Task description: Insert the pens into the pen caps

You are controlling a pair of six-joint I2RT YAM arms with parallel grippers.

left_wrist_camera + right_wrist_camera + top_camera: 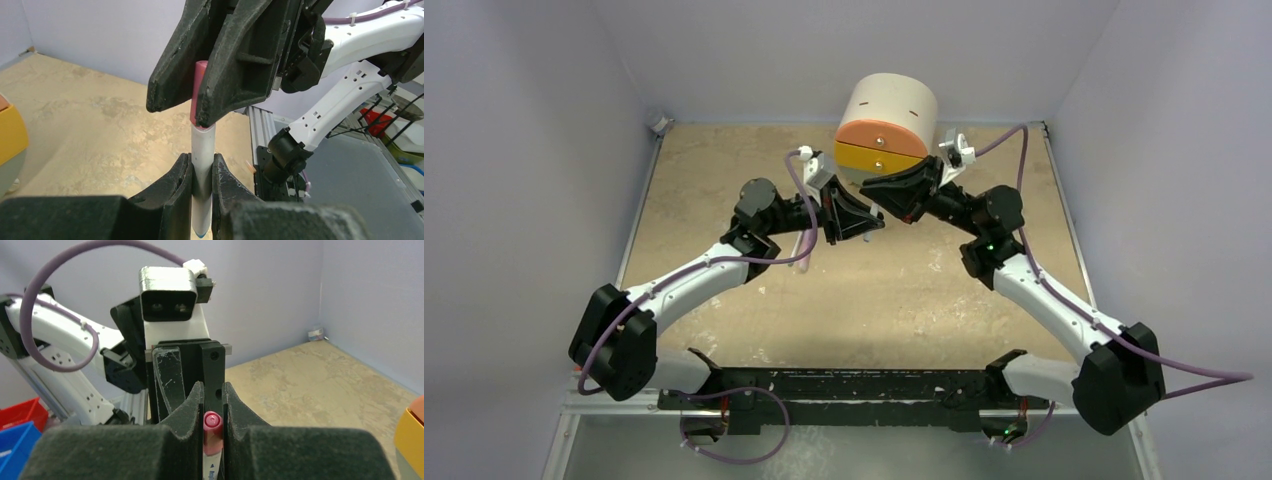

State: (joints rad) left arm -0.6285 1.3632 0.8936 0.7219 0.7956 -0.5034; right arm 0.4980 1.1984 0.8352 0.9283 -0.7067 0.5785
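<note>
Clamping white pen (pixel 203 142) in your left gripper (pixel 201 159) | right gripper (pixel 212 390) clamped on pink cap (pixel 212 427) | cap touches pen's end

White pen (pixel 202 150) (upright), tip in pink cap (pixel 198 90)

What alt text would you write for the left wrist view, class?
The left gripper clamps a white pen upright while the right gripper, above, pinches a pink cap that meets the pen's top end. Behind lies a tan table.
</note>
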